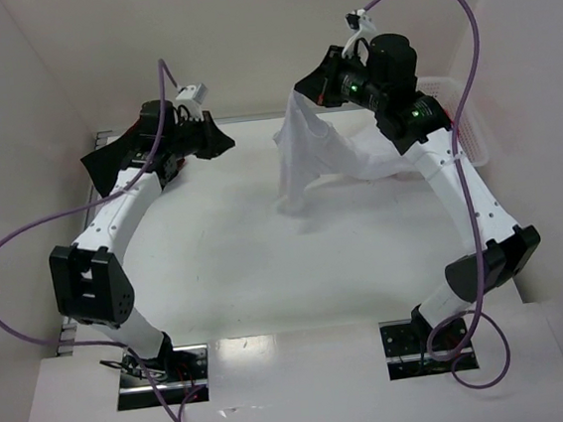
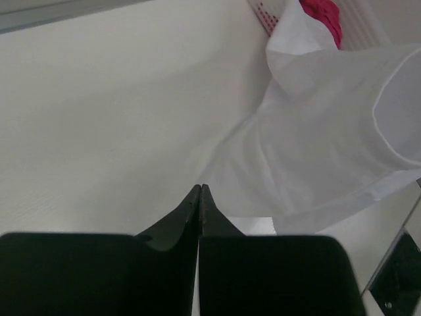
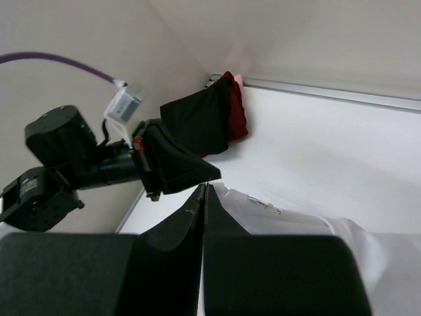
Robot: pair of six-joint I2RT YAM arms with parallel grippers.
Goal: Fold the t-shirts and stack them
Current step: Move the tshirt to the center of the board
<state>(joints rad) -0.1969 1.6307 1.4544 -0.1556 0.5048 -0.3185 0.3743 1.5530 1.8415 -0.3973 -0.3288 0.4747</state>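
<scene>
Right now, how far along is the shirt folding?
The black t-shirt and dark red t-shirt seem piled in the far left corner. The right pincer holds the white t-shirt up, unfolded; the left pincer is shut, empty. The pink-red t-shirt lies in the basket.

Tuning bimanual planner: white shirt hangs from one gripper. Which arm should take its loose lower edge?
Likely left. The right gripper is shut on the white t-shirt, holding it up; the left gripper is shut on nothing and points toward the hanging cloth.

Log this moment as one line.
right gripper: shut on white shirt, held up | left gripper: shut, empty | white shirt: unfolded, hanging
</scene>
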